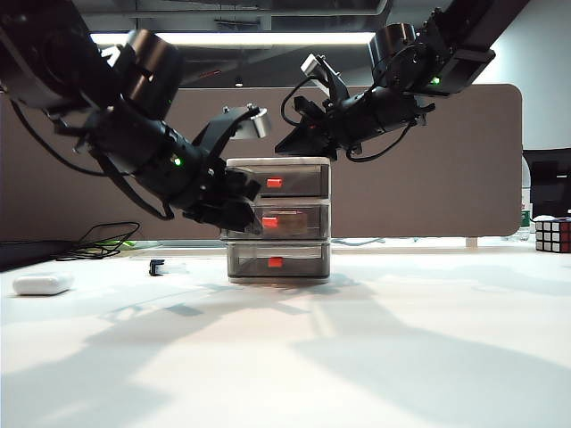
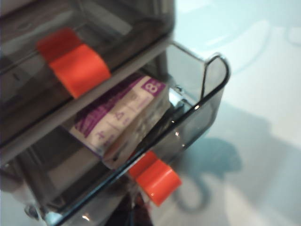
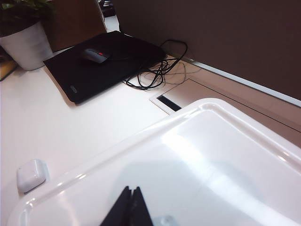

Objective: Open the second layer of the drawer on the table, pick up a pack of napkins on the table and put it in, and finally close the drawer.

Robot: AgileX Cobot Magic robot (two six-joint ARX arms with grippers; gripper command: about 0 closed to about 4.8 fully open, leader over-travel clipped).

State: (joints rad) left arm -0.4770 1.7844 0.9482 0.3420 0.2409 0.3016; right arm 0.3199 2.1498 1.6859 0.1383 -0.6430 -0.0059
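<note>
The drawer point(image 1: 299, 259) stands mid-table, a grey three-tier unit with red-orange handles. Its second layer point(image 2: 207, 94) is pulled out. The pack of napkins point(image 2: 123, 117), purple on top, lies tilted inside it. My left gripper point(image 2: 136, 217) is shut with nothing in it, its dark tips right by the middle drawer's orange handle point(image 2: 157, 180). In the exterior view the left gripper point(image 1: 243, 214) sits at the front left of that drawer. My right gripper point(image 3: 130, 192) is shut and empty, tips over the unit's white top point(image 3: 225, 155). The exterior view shows the right gripper point(image 1: 287, 150) at the top's edge.
A plain white oblong object point(image 1: 42, 284) lies at the table's left. A small dark item point(image 1: 158, 267) and cables point(image 1: 107, 241) lie behind it. A Rubik's cube point(image 1: 552, 234) sits far right. A black mat with a mouse point(image 3: 94, 56) and a plant pot point(image 3: 28, 44) are beyond.
</note>
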